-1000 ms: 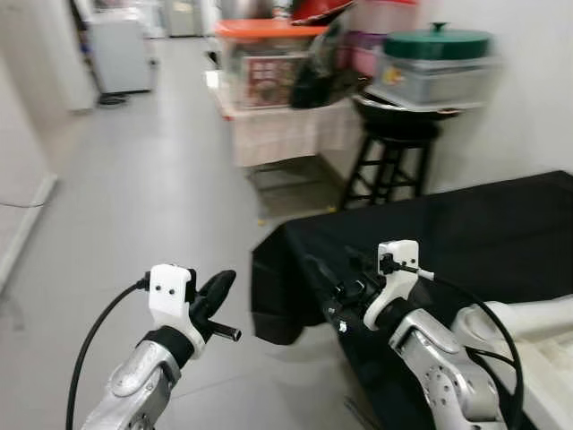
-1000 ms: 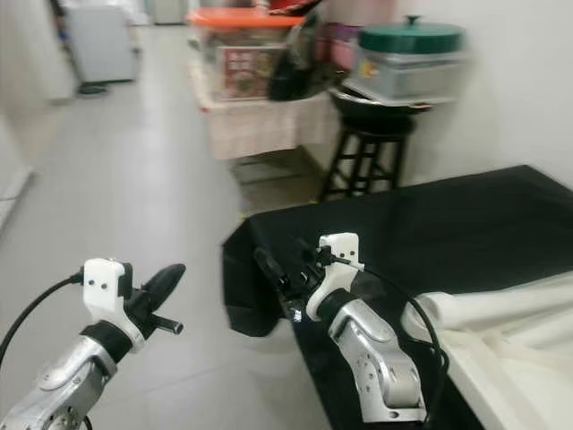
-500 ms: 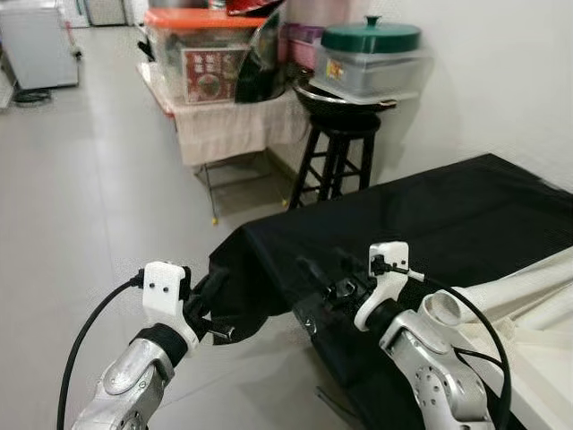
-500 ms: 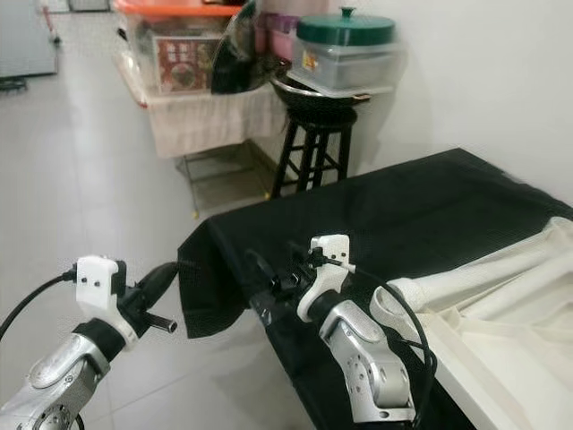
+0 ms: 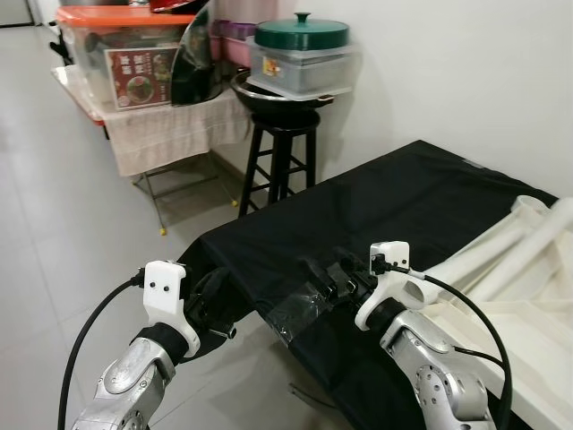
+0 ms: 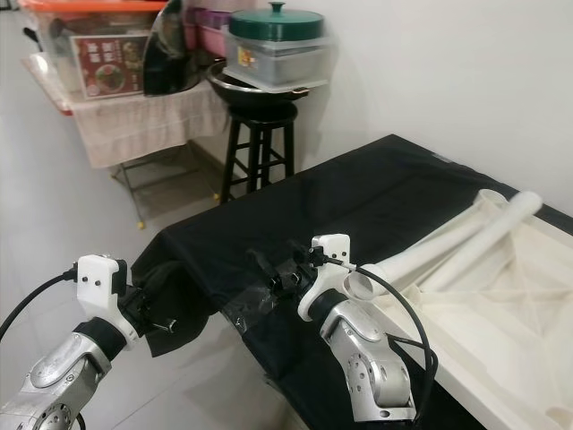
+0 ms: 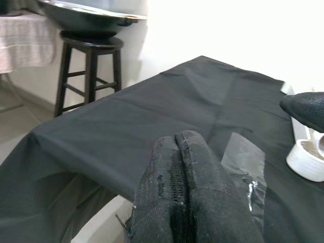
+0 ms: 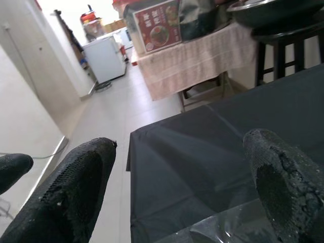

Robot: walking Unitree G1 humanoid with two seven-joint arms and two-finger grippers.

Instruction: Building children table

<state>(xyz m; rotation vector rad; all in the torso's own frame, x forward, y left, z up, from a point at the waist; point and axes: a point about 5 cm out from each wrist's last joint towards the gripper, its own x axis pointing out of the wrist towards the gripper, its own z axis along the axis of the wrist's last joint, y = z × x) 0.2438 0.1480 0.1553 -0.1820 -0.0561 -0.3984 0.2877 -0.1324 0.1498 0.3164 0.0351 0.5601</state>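
Two white table legs [image 6: 466, 235] lie on the tabletop [image 6: 501, 313], laid out for assembly I judge, while my right gripper [image 8: 177, 167] hovers spread wide and my left gripper [image 7: 179, 167] is pinched empty.

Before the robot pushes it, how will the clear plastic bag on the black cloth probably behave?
The clear plastic bag looks thin and crinkled, so probably floppy and light. It lies on the loose black cloth, so it may slide or drag the cloth.
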